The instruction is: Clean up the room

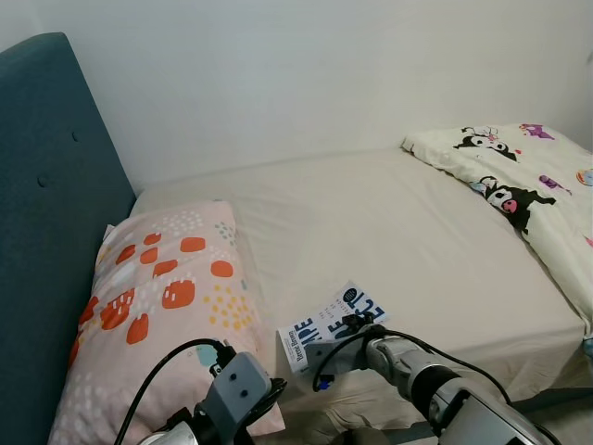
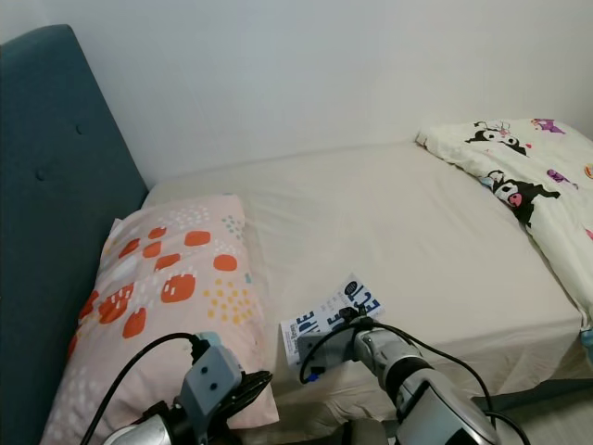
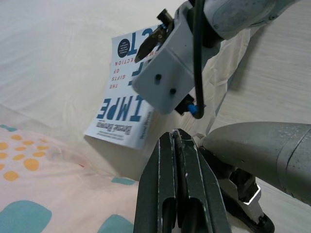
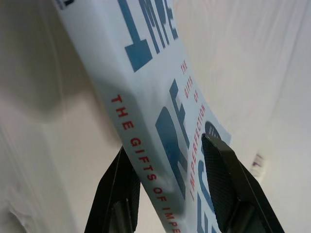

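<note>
Over the spotted pillow (image 1: 162,306), the left gripper (image 3: 179,165) hangs with fingers pressed together. Just beside the pillow, a white book (image 1: 326,322) is held tilted over the bed (image 1: 408,232) near its front edge, long axis slanting toward the far right. The right gripper (image 4: 170,167) has its fingers pinching the book's spine edge.
</note>
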Controlling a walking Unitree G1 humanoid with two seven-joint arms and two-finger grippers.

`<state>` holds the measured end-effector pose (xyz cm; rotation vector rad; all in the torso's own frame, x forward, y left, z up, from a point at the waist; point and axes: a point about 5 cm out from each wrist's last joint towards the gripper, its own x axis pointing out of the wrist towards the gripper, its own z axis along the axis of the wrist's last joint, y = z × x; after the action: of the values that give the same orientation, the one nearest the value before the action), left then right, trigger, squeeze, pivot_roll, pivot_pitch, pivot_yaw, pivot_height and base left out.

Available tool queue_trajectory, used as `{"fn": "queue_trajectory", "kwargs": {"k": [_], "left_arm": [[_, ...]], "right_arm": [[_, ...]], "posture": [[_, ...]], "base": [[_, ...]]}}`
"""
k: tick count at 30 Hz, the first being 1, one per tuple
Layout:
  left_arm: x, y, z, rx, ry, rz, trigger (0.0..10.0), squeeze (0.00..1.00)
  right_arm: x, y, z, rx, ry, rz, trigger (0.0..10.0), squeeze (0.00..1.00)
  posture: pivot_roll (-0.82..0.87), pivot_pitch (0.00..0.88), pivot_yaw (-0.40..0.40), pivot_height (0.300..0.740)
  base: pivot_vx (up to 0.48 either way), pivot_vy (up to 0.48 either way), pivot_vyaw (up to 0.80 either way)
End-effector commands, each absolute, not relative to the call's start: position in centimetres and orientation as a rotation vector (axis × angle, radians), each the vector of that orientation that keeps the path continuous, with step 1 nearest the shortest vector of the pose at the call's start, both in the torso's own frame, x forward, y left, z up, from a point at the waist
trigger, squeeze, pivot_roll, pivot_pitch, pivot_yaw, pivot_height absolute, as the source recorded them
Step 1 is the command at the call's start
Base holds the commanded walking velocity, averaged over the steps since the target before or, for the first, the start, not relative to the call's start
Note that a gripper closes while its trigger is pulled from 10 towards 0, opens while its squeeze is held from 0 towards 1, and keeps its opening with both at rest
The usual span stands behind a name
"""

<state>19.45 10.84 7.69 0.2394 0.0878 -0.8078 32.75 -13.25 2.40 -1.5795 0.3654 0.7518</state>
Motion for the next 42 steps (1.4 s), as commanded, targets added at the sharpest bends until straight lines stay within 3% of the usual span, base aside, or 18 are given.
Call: {"fn": "queue_trajectory", "kwargs": {"k": [1,11,42], "left_arm": [[19.3,11.2,7.6,0.251,0.103,-0.817,10.0,0.0],[19.2,11.3,7.5,0.254,0.108,-0.822,10.0,0.0],[19.1,10.6,7.6,0.251,0.109,-0.862,10.0,0.0]], "right_arm": [[33.0,-12.1,2.8,-1.534,0.347,0.762,10.0,0.0],[32.7,-11.1,2.5,-1.47,0.37,0.791,10.0,0.0],[32.7,-15.3,3.9,-1.412,0.608,0.922,10.0,0.0]], "posture": [[-0.03,0.073,-0.029,0.615],[-0.03,0.067,-0.03,0.615],[-0.04,0.058,-0.02,0.615]], "base": [[0.0,0.0,0.0],[0.0,0.0,0.0],[0.0,0.0,0.0]]}}
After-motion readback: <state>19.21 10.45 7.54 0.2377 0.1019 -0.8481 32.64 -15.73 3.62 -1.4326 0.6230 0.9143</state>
